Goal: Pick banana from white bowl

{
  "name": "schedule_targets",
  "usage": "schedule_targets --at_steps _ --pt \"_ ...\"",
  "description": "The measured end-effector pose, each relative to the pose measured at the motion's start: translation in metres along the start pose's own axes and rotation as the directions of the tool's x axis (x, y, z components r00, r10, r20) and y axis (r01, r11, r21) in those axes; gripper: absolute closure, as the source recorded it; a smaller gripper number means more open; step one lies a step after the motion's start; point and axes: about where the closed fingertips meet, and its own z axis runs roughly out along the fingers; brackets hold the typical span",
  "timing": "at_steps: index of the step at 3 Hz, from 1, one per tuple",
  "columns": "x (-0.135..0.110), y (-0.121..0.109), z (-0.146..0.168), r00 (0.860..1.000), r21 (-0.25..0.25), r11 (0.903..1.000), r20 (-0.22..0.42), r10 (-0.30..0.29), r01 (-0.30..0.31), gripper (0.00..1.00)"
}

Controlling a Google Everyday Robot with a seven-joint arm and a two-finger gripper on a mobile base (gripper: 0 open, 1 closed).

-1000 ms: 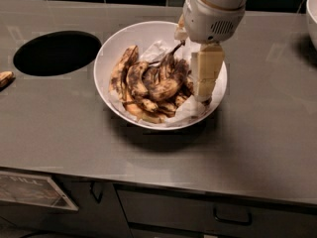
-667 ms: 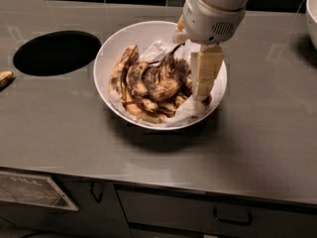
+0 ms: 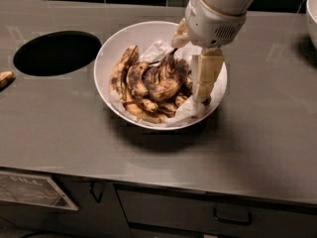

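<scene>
Camera view: where are the bananas?

— Several overripe, dark-spotted bananas [image 3: 148, 86] lie heaped on crumpled white paper [image 3: 185, 114] inside the white bowl [image 3: 106, 53]. The bowl sits in the middle of a grey counter [image 3: 74, 133].

— And the gripper?

— The gripper [image 3: 203, 90] hangs from a white arm [image 3: 215, 14] that enters from the top, right of centre. It points down into the right side of the bowl, just beside the bananas, with its tip above the paper. It is wide open and holding nothing.

— What else is there?

— 1 round dark hole [image 3: 57, 52] in the counter, left of the bowl. A small yellow-brown piece [image 3: 5, 78] lies at the left edge. Part of a 2nd white bowl [image 3: 312, 14] shows at the far right. A drawer handle [image 3: 233, 216] is below the near edge.
</scene>
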Motion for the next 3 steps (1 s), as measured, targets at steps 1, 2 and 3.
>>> schedule_targets --at_steps 1,2,3 --pt "-0.008 -0.005 0.001 1.0 -0.008 0.9995 0.001 -0.03 0.03 0.18" --pt "-0.017 -0.011 0.002 0.998 -0.016 0.9982 -0.004 -0.058 0.058 0.18" --pt "-0.022 -0.016 0.004 0.997 -0.024 0.9969 -0.004 -0.074 0.074 0.19"
